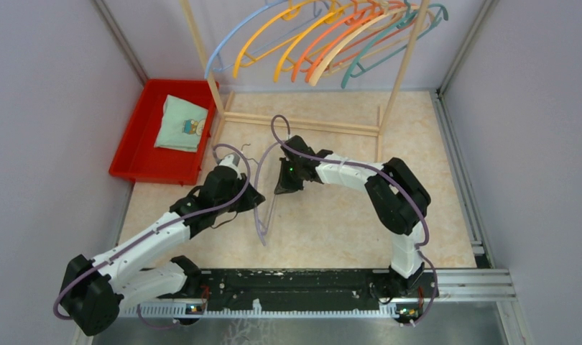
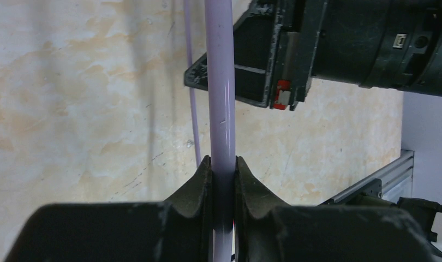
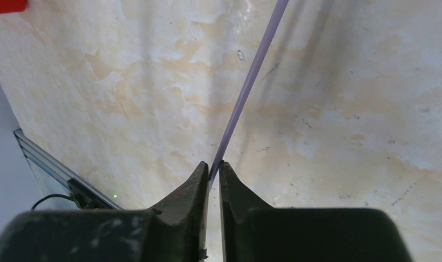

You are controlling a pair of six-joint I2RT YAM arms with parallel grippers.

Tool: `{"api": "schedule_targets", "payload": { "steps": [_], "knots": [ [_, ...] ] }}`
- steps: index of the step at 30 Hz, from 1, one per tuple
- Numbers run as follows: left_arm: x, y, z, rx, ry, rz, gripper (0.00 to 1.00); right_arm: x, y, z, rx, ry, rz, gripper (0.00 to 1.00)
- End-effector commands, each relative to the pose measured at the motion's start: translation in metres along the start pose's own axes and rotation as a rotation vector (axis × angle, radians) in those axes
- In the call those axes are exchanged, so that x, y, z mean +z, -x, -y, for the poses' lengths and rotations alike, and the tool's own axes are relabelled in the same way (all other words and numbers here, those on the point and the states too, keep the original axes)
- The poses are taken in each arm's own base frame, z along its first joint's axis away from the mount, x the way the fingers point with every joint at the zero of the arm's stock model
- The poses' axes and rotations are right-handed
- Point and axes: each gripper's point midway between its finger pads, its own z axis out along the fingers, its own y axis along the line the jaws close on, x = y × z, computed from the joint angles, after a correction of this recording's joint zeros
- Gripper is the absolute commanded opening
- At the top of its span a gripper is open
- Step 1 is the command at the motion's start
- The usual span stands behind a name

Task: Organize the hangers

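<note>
Several hangers hang on the rack's top bar at the back: light blue point(image 1: 229, 42), yellow point(image 1: 261, 44), orange point(image 1: 311, 52), peach point(image 1: 342, 49) and teal point(image 1: 378, 56). A lavender hanger point(image 1: 260, 226) is held low over the table between both grippers. My left gripper point(image 1: 249, 197) is shut on its thick bar point(image 2: 220, 109), seen between the jaws of the left gripper point(image 2: 223, 169). My right gripper point(image 1: 284, 181) is shut on its thin bar point(image 3: 250, 84), pinched at the tips of the right gripper point(image 3: 213, 166). The right gripper's body point(image 2: 273, 54) also shows in the left wrist view.
A pale wooden rack frame point(image 1: 302, 123) stands at the back, its base rail on the table. A red bin point(image 1: 137, 154) with a folded pale green cloth point(image 1: 182, 123) sits at the back left. Grey walls close in both sides.
</note>
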Motion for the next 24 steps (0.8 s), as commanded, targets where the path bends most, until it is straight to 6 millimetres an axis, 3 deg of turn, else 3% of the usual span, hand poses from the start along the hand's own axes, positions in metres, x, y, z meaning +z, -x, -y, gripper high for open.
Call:
{"api": "schedule_targets", "payload": {
  "steps": [1, 5, 14, 20, 24],
  "knots": [
    [-0.007, 0.049, 0.073, 0.005, -0.273, 0.152, 0.0, -0.008, -0.02, -0.049, -0.096, 0.164, -0.095, 0.2],
    [0.001, 0.045, 0.054, 0.076, -0.179, 0.14, 0.0, -0.023, -0.013, -0.041, -0.14, 0.108, -0.06, 0.43],
    [0.009, 0.016, -0.004, 0.117, 0.015, 0.092, 0.0, -0.077, 0.016, -0.008, -0.129, 0.028, 0.069, 0.48],
    [-0.01, 0.043, -0.021, 0.177, 0.162, 0.167, 0.0, -0.139, 0.038, 0.004, -0.111, 0.02, 0.253, 0.48],
    [-0.027, 0.072, -0.009, 0.194, 0.182, 0.241, 0.0, -0.178, 0.043, 0.009, -0.159, -0.016, 0.335, 0.47]
  ]
}}
